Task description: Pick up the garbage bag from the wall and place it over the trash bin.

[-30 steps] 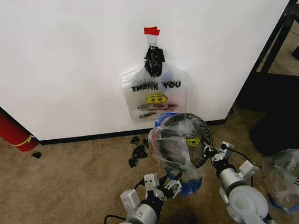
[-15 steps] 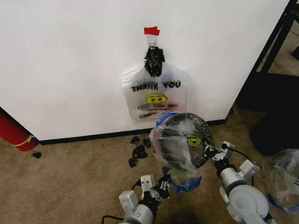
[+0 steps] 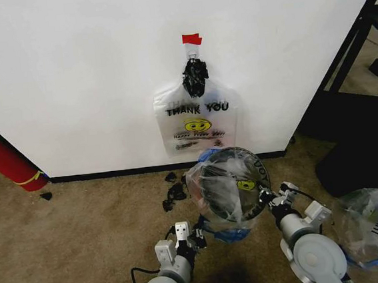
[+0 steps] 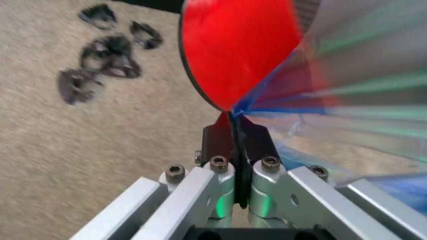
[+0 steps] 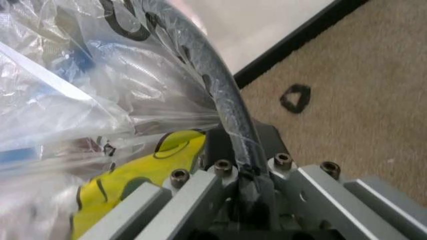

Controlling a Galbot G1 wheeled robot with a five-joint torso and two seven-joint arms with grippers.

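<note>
Judging from the head view, the garbage bag (image 3: 223, 185) is seen draped over the trash bin (image 3: 253, 169) near the wall (image 3: 88, 71). Left wrist view: the left hand (image 4: 235, 131) is closed on bag film. Right wrist view: the right hand (image 5: 241, 150) is clamped on the covered rim; release is left.

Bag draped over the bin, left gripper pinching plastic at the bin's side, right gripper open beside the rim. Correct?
Not quite: the right gripper is shut on the trash bin rim and the garbage bag film, as the right wrist view shows. The left gripper does pinch plastic.
</note>
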